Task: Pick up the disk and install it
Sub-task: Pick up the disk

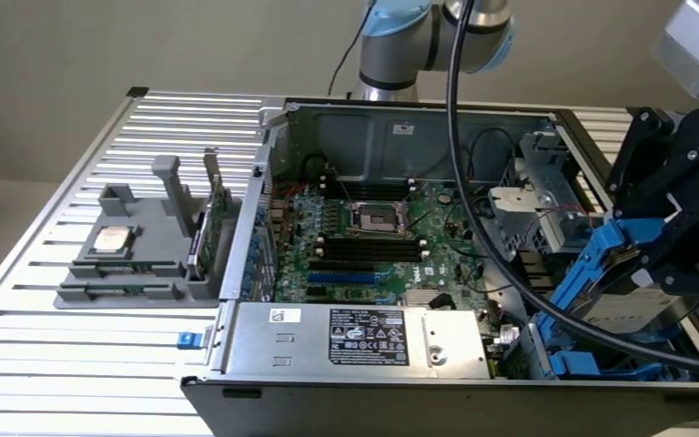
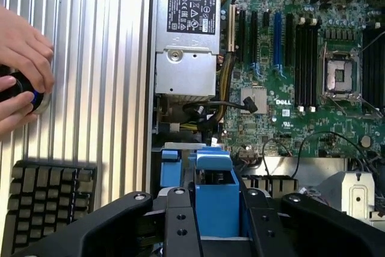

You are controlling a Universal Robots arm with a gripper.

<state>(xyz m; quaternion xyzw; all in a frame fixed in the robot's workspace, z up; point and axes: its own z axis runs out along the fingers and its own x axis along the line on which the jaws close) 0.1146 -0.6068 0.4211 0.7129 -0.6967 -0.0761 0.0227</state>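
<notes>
A slatted metal table (image 1: 70,364) holds an open computer case (image 1: 325,339), where my gripper (image 2: 218,224) is clamped on the disk (image 1: 624,306), tilted above the case's corner at the exterior view's right: picked up, apparently not yet seated.

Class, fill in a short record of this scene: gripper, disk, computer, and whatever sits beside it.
gripper: closed on the disk
disk: tilted, over the open computer case, at the exterior view's right
motherboard: exposed inside the case
grey stand: beside the case, holds a chip and a green card
</notes>
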